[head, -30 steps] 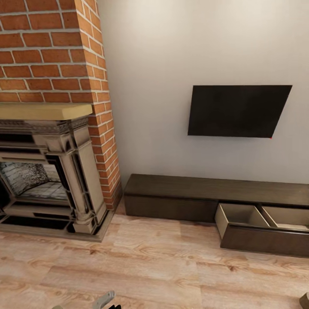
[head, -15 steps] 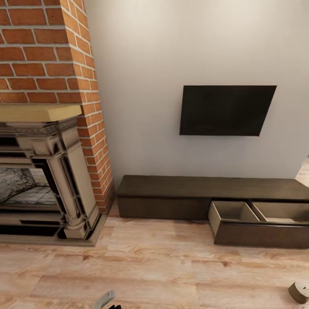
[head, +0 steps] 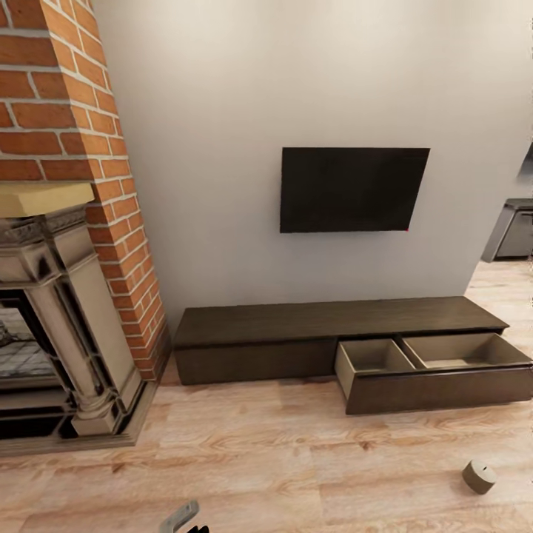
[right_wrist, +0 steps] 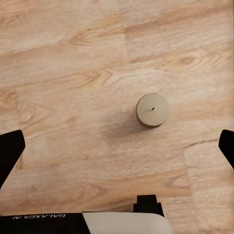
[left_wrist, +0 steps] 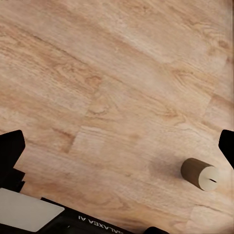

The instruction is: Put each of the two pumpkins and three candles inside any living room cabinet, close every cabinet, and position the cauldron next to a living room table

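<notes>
Candle (head: 480,476) on floor (head: 281,459), lower right of head view, in front of cabinet (head: 333,333) with right drawer (head: 437,374) pulled out. Both wrist views: fingers spread wide, nothing held, candle (right_wrist: 152,110) lying between fingertips.

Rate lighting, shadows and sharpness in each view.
Head view: soft even light, no glare, TV flat black, open drawer interior evenly lit. Left wrist view: candle throws a faint shadow; floor grain slightly soft. Right wrist view: candle sharp, with a soft shadow beside it.
</notes>
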